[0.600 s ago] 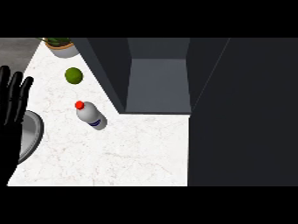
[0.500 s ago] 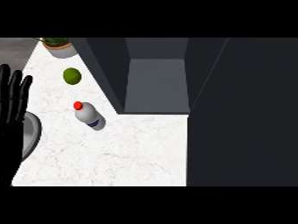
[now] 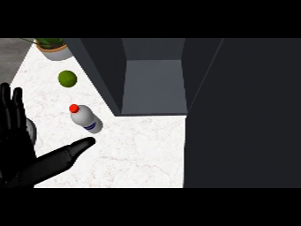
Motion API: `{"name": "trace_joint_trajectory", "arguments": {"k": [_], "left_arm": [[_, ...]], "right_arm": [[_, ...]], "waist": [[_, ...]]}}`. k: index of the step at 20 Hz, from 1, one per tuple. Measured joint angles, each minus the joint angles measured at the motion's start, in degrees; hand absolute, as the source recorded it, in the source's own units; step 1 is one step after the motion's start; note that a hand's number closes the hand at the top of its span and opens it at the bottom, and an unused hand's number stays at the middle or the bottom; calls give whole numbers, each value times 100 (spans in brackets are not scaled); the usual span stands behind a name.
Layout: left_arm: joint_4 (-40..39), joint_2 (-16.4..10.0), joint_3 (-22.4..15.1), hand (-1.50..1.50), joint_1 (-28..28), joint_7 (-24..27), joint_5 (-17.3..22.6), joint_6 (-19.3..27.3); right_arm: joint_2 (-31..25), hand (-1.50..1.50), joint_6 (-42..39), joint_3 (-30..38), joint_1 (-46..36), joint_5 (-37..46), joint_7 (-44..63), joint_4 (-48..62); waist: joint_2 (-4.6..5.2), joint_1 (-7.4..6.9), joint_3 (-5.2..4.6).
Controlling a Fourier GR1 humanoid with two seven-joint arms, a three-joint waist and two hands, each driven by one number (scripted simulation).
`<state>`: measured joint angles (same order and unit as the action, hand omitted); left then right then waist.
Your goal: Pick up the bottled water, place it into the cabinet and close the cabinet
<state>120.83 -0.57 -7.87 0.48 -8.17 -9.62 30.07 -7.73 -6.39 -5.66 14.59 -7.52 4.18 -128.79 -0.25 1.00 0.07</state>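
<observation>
Black left hand (image 3: 6, 150) now further in over white marble counter (image 3: 136, 152) than half second ago, thumb swung out. Fingers straight, spread, holding nothing. White plastic water bottle with red cap (image 3: 86, 119) unmoved on counter, just left of open dark grey cabinet (image 3: 152, 84), apart from thumb tip. Round green lime (image 3: 67, 78) left of cabinet, farther back. Potted plant (image 3: 54, 47) beside cabinet's far left corner. Right hand out of view.
</observation>
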Motion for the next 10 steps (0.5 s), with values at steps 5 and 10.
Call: {"name": "trace_joint_trajectory", "arguments": {"k": [5,10], "left_arm": [[207,39,-1047,-150,190,-406,-576,1165],[401,51,-1881,-150,258,-888,-1304,1874]], "right_arm": [[-147,-150,-320,86,820,-498,167,-834],[-122,-150,-587,155,1361,-538,-8,-923]], "waist": [[-4,-10,-3],[-1,-28,-2]]}}
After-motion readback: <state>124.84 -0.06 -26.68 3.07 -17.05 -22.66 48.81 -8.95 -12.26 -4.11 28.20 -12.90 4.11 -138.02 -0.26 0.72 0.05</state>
